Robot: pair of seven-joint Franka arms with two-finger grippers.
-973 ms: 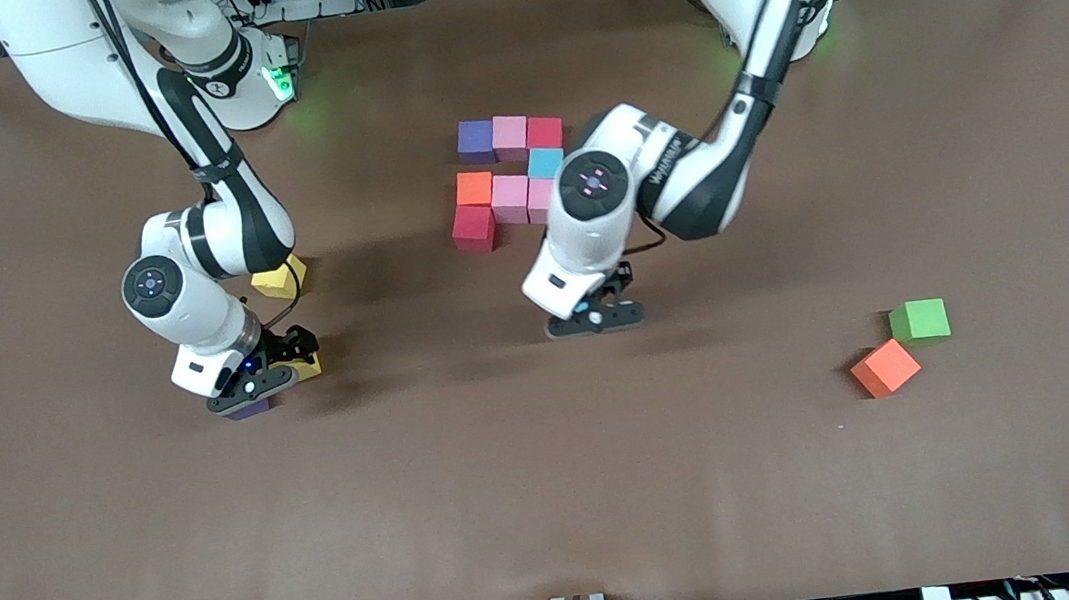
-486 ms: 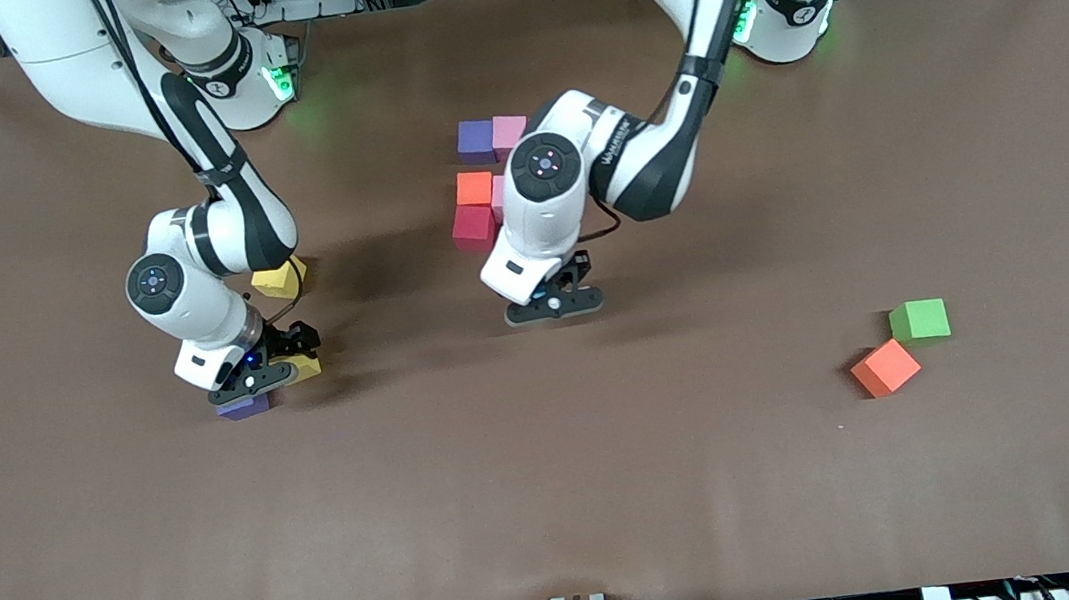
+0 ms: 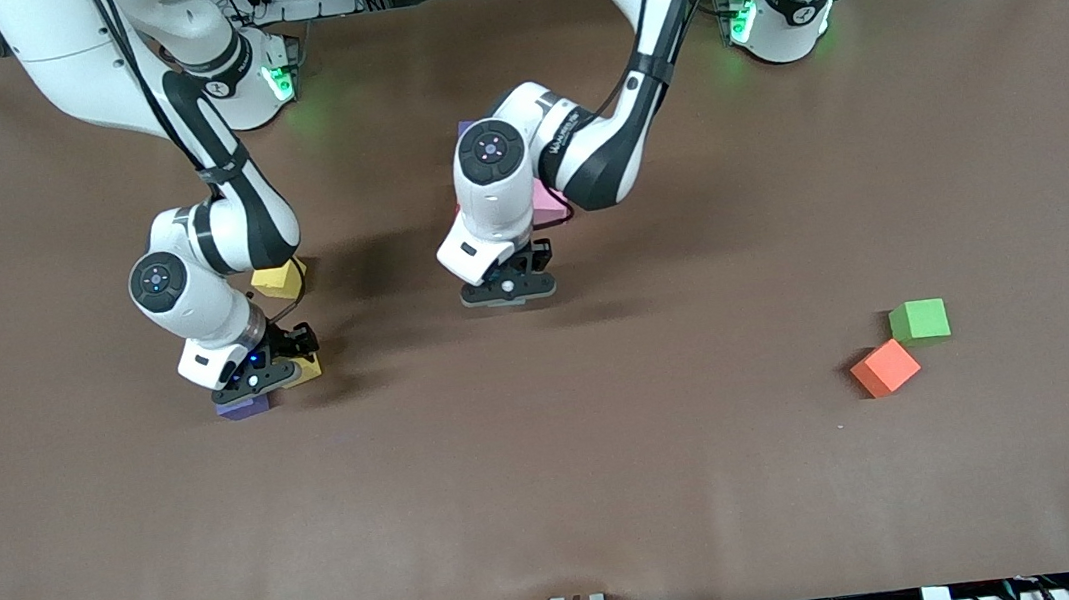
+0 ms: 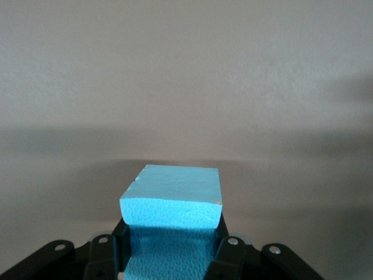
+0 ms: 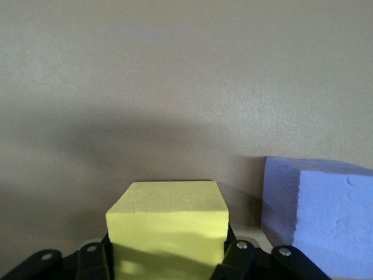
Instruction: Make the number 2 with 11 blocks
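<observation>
Orange cube (image 3: 885, 368) nearest camera, toward left arm's end; green cube (image 3: 919, 320) just beside it, farther. Right gripper (image 3: 264, 379) low at table, jaws closing on yellow cube (image 5: 168, 224); purple cube (image 3: 240, 407) just beside. Left gripper (image 3: 507, 291) over bare table, clamping blue cube (image 4: 172, 204). Second yellow cube (image 3: 279, 280) farther. Number 2 mostly hidden under left arm; pink cube (image 3: 549, 203) shows.
</observation>
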